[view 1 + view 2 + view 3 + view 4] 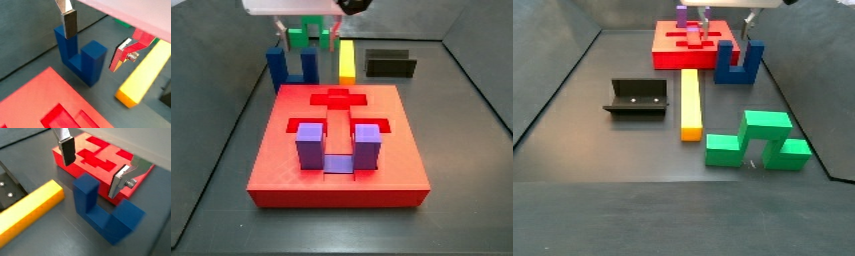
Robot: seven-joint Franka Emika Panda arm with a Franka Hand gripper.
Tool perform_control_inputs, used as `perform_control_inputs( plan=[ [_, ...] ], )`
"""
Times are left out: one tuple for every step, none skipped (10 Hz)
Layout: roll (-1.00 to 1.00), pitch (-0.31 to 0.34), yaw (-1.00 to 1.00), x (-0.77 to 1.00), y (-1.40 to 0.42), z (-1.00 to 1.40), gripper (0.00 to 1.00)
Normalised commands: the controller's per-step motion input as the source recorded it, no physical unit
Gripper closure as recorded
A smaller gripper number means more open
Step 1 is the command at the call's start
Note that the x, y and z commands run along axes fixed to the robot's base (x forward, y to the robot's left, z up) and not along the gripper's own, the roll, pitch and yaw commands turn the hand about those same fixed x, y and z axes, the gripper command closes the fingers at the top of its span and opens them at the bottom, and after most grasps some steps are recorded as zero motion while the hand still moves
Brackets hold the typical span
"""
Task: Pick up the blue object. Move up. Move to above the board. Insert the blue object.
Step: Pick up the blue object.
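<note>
The hand (pixel 93 165) is open, with its two fingers above the blue object (pixel 100 210). The blue object stands on the dark tabletop (pixel 633 140), just beside the red board (pixel 338 150), near a long yellow bar (pixel 690 102).
</note>
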Motion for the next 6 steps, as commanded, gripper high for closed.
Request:
perform_control_inputs(
  plan=[
    [0.00,-0.024,-0.02,0.27,0.05,0.00,0.00],
    [0.00,-0.021,-0.03,0.07,0.10,-0.01,0.00],
    [0.00,-0.034,-0.08,-0.01,0.11,-0.10,0.00],
    [0.00,-0.040,-0.13,-0.16,0.03,-0.12,0.00],
    [0.03,-0.057,-0.07,-0.04,0.00,-0.22,0.00],
    [0.04,-0.070,-0.05,0.00,0.00,-0.29,0.00]
  ],
)
